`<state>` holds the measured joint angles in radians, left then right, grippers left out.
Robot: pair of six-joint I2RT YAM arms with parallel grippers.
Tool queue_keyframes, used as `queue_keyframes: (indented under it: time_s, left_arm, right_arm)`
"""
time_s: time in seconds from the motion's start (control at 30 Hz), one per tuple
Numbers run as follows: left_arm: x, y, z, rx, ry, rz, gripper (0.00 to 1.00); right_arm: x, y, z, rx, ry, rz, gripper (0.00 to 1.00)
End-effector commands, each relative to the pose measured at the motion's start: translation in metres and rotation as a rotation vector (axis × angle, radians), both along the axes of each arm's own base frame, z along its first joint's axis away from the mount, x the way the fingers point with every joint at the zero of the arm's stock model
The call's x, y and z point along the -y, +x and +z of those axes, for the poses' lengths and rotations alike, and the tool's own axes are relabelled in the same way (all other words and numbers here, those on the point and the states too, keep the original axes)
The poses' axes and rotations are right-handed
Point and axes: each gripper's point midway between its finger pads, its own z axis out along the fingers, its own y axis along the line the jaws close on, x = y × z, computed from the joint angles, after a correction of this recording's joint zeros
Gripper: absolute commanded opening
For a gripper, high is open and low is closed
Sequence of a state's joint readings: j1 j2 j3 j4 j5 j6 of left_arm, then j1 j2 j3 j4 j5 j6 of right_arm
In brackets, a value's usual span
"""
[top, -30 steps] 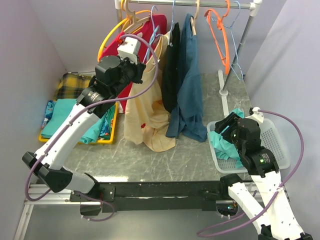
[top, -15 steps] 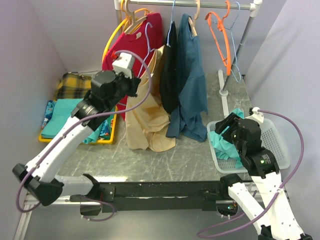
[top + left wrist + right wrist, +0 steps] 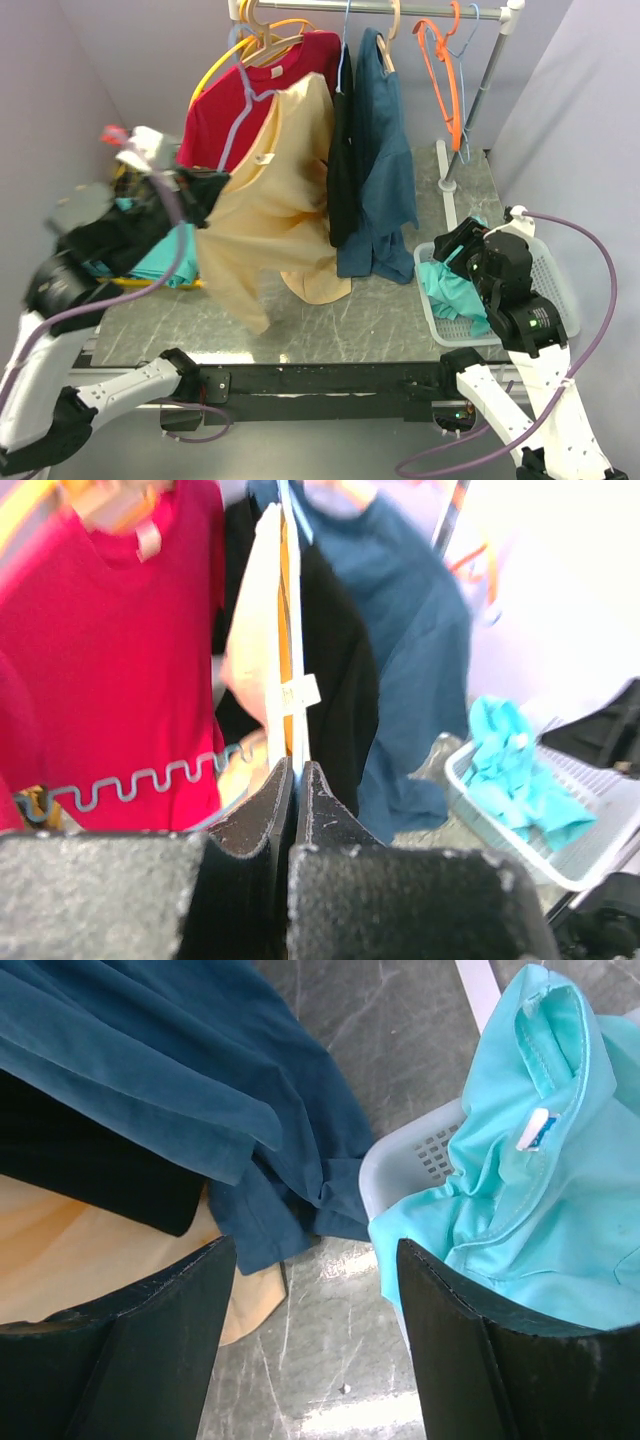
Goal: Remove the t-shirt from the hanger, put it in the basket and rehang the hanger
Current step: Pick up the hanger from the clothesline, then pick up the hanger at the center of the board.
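A cream t-shirt [image 3: 275, 190] hangs on a pale blue wire hanger [image 3: 243, 95] that is off the rail [image 3: 400, 8], pulled out toward the left. My left gripper [image 3: 205, 190] is shut on its left edge. In the left wrist view the jaws [image 3: 295, 770] are closed on the cream t-shirt [image 3: 262, 630], which shows edge-on with the hanger wire [image 3: 292, 570] beside it. My right gripper [image 3: 455, 250] is open and empty at the right, above the basket's left edge [image 3: 312, 1250].
A red t-shirt [image 3: 225, 100], a black garment [image 3: 343, 150] and a blue shirt [image 3: 385, 150] hang on the rail. Orange hangers [image 3: 445, 70] hang at the right. A white basket [image 3: 555, 290] holds a turquoise garment [image 3: 450, 285]. A yellow tray [image 3: 150, 275] holds folded clothes.
My left arm has swung left and toward the near edge, dragging the cream t-shirt out from the rack so it spreads wide. The right arm has barely moved.
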<state>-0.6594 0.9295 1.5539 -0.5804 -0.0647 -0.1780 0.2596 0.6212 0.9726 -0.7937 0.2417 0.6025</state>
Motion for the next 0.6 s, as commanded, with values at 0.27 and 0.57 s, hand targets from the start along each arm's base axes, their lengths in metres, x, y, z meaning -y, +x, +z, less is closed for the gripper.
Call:
queue_keyframes:
  time_s: [0.27,0.57]
  left_arm:
    - [-0.078,-0.089,0.126,0.275,-0.166,0.041,0.01]
    - [-0.146,-0.121,0.139,0.311,-0.225,0.244,0.01]
  right_arm:
    - [-0.009,0.012,0.055,0.132,-0.059,0.092,0.74]
    - [-0.061,0.018,0.051,0.138,-0.14,0.348,0.75]
